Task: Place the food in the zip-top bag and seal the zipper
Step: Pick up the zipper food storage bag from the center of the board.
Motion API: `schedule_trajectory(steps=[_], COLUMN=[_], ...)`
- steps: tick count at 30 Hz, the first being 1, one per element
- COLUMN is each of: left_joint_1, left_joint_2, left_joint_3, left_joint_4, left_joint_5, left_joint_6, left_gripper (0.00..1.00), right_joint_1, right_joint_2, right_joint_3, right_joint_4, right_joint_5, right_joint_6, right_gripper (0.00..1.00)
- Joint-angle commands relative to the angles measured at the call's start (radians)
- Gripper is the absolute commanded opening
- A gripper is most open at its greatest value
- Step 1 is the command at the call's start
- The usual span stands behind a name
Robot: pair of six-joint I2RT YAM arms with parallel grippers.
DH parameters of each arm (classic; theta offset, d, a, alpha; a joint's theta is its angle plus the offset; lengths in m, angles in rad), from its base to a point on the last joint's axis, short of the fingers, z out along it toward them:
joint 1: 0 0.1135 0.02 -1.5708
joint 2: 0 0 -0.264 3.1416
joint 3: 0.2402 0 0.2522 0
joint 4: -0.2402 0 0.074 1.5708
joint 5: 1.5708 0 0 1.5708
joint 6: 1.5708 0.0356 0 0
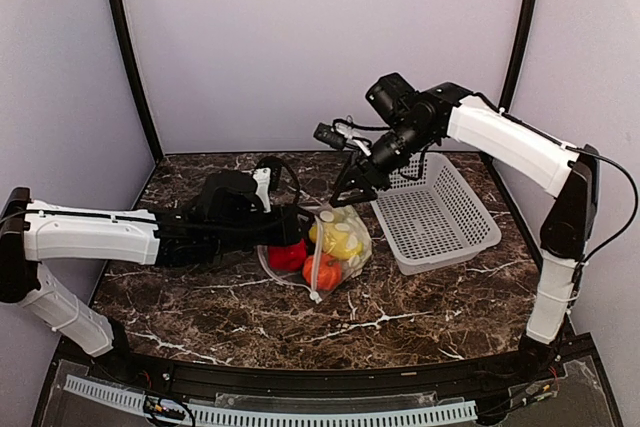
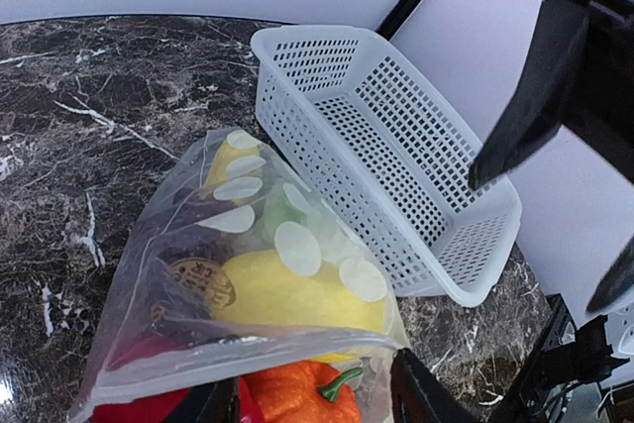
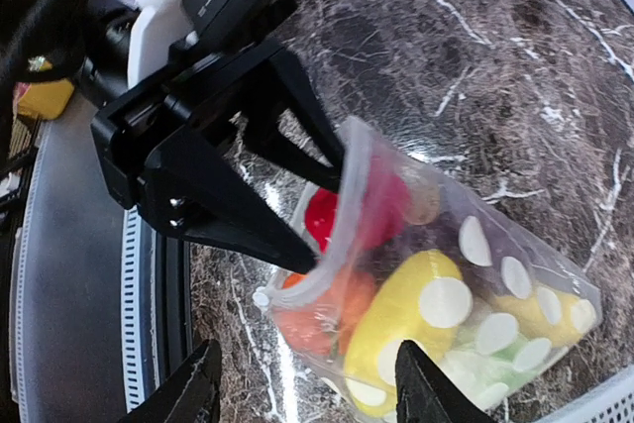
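Surface: dark marbled table [image 1: 200, 307], enclosed by lilac walls.
Left gripper [image 1: 296, 226]: set at 9 o'clock of the bag. Fingers are part open, with the tips against the mouth rim.
Zip-top bag [image 1: 345, 242]: laid at table centre, dotted side up, mouth turned to 9 o'clock.
Zipper [image 2: 258, 356]: whitish strip along the mouth, seen parted and not pressed shut.
Food: red pepper [image 1: 287, 255] and orange-red round one [image 2: 297, 393] are seen at the mouth. Yellow oblong [image 2: 267, 294] is seen behind them inside the plastic, and a pale lump deeper in.
Right gripper [image 1: 345, 192]: hung over the bag at 12 o'clock, fingers released, nothing held.
Basket [image 1: 435, 212]: white mesh, placed at 3 o'clock of the bag, just beside it.
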Motion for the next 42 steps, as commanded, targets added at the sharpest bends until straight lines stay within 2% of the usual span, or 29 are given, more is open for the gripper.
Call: schedule_trajectory(steps=[1,5,11,19,27,32,36,42], left_joint_1=[0.028,0.061,0.069,0.089,0.121,0.126,0.142,0.155], left_joint_2=[0.009,0.075,0.085,0.073,0.076,0.067,0.072,0.093], left_joint_3=[0.065,0.13,0.144,0.126,0.122,0.103,0.103,0.113], left_joint_4=[-0.013,-0.036,-0.024,0.019,0.066,0.119,0.112,0.126], left_joint_5=[0.024,0.105,0.129,0.17,0.21,0.23,0.23,0.256], left_joint_6=[0.067,0.072,0.06,0.057,-0.035,-0.063,-0.056,-0.057], left_gripper=[0.52,0.51,0.5,0.51,0.49,0.49,0.48,0.48], right_joint_1=[0.06,0.065,0.087,0.126,0.129,0.131,0.132,0.131], right_joint_2=[-0.025,-0.006,-0.048,-0.02,-0.032,-0.028,-0.043,-0.076], right_joint_3=[-0.064,-0.077,-0.173,-0.179,-0.258,-0.308,-0.344,-0.392], right_joint_4=[0.06,0.068,0.116,0.221,0.379,0.437,0.453,0.496], right_joint_5=[0.034,0.091,0.084,0.255,0.278,0.243,0.258,0.276], right_joint_6=[-0.031,0.018,0.038,0.141,0.286,0.292,0.253,0.225], right_gripper=[0.59,0.6,0.62,0.68,0.71,0.7,0.64,0.42])
